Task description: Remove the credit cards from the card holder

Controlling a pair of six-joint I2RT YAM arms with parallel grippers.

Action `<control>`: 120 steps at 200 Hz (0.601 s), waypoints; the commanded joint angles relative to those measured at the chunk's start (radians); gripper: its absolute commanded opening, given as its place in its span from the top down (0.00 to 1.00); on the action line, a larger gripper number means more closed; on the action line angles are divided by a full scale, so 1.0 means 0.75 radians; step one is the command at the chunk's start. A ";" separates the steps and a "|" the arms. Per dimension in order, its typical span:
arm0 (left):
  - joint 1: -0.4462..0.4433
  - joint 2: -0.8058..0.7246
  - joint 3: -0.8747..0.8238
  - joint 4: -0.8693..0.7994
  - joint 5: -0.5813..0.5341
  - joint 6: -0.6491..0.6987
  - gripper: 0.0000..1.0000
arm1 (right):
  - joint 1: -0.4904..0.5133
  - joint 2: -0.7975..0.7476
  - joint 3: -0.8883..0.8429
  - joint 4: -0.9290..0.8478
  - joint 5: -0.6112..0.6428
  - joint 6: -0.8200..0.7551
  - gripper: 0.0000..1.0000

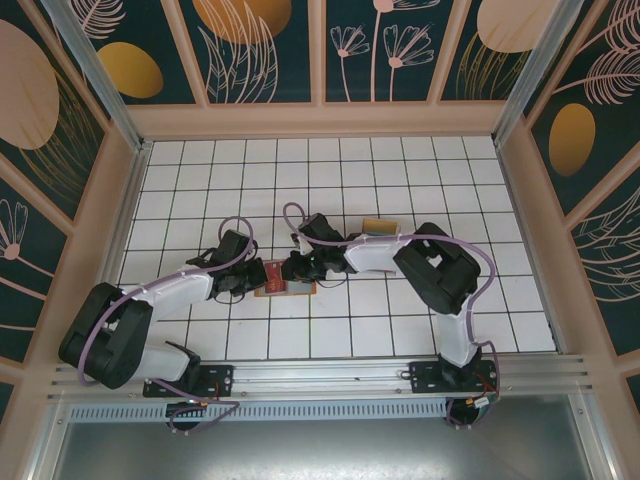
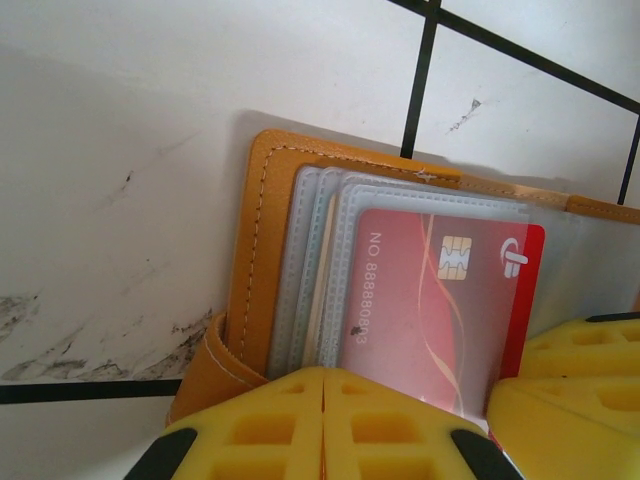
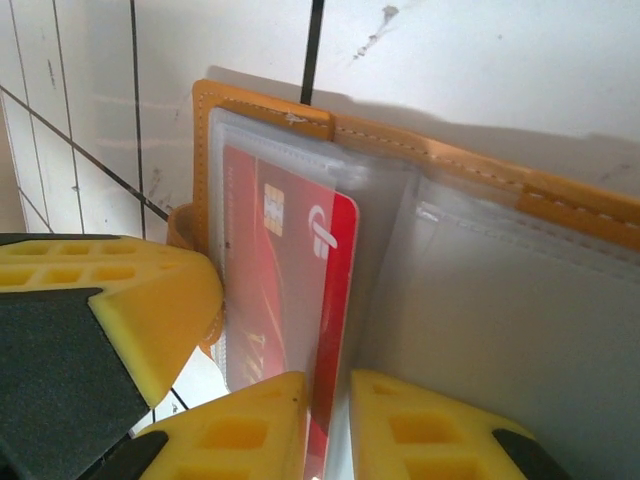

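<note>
Got the right end effector (image 3: pixel 320 425) slightly open over the red card (image 3: pixel 290 290) by its near edge, and the left end effector (image 2: pixel 322 400) closed up tight at the edge of the card holder (image 2: pixel 262 250), open on the counter (image 1: pixel 400 320) between the arms. Best to pull straight along the sleeve, slowly, holder pinned. Can't make out other cards behind the stacked clear sleeves (image 2: pixel 310 260).

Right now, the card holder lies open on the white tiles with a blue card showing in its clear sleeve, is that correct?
Not quite: the card in the sleeve is red, not blue, as the left wrist view shows. The card holder does lie open on the white tiles.
</note>
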 commanded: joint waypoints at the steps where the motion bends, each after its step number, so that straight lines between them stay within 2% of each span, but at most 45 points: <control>1: 0.003 0.015 -0.030 -0.022 0.042 -0.012 0.91 | -0.002 0.033 0.041 0.017 -0.041 0.006 0.84; 36: 0.003 0.016 -0.028 -0.030 0.037 -0.012 0.92 | -0.002 0.024 0.028 0.019 -0.041 0.006 0.96; 52: 0.003 0.018 -0.028 -0.039 0.021 -0.015 0.95 | -0.008 0.009 0.004 0.027 -0.035 0.009 0.99; 65: 0.003 0.028 -0.022 -0.058 0.002 -0.018 1.00 | -0.012 -0.001 -0.016 0.038 -0.035 0.017 0.99; 79: 0.003 0.047 -0.015 -0.077 -0.015 -0.018 1.00 | -0.018 -0.018 -0.041 0.052 -0.032 0.025 0.98; 100: 0.003 0.061 -0.020 -0.072 -0.012 -0.020 1.00 | -0.025 -0.031 -0.060 0.068 -0.035 0.034 0.91; 120: 0.003 0.059 -0.017 -0.073 -0.013 -0.017 1.00 | -0.029 -0.038 -0.064 0.074 -0.040 0.034 0.90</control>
